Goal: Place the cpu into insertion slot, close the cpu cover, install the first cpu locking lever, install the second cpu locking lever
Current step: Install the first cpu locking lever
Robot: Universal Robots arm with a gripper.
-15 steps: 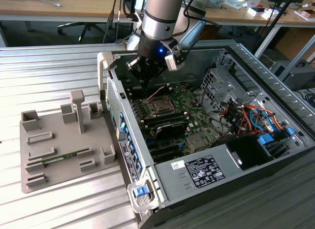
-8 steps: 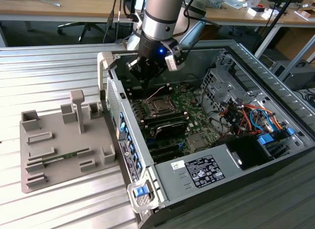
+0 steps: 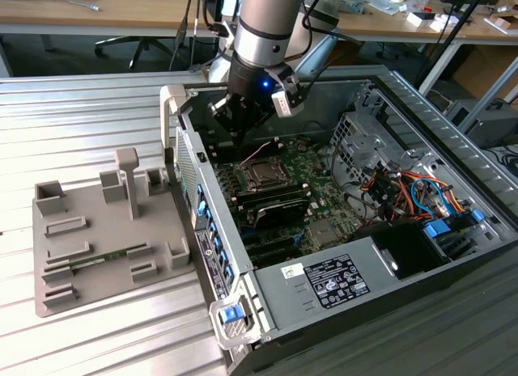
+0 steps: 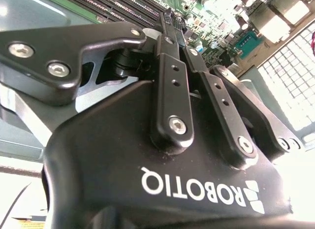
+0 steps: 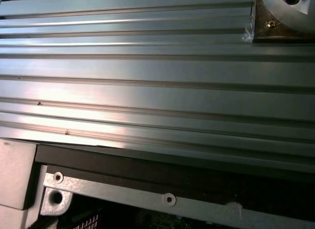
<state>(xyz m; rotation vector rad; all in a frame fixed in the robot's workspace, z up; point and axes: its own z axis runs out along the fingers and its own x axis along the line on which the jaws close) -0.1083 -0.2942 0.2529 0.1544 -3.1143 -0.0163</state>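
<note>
My end effector (image 3: pixel 235 117) hangs above the far-left part of the open computer case (image 3: pixel 453 125), which lies on its side on the ribbed metal table (image 3: pixel 81 109) so that the motherboard (image 3: pixel 312 186) faces up for work from above. In the second wrist view the fingers (image 4: pixel 170 98) stand together, tips meeting over the board; they pinch nothing. The insertion slot (image 3: pixel 263 175) sits near the middle of the board, nearer the exterior view than my end effector and just to its right. A silvery square shows within its metal frame, which I judge to be the cpu (image 3: pixel 264 175) already seated. A grey fixture tray (image 3: pixel 97 230) rests on the table left of the case, well apart from my end effector.
</note>
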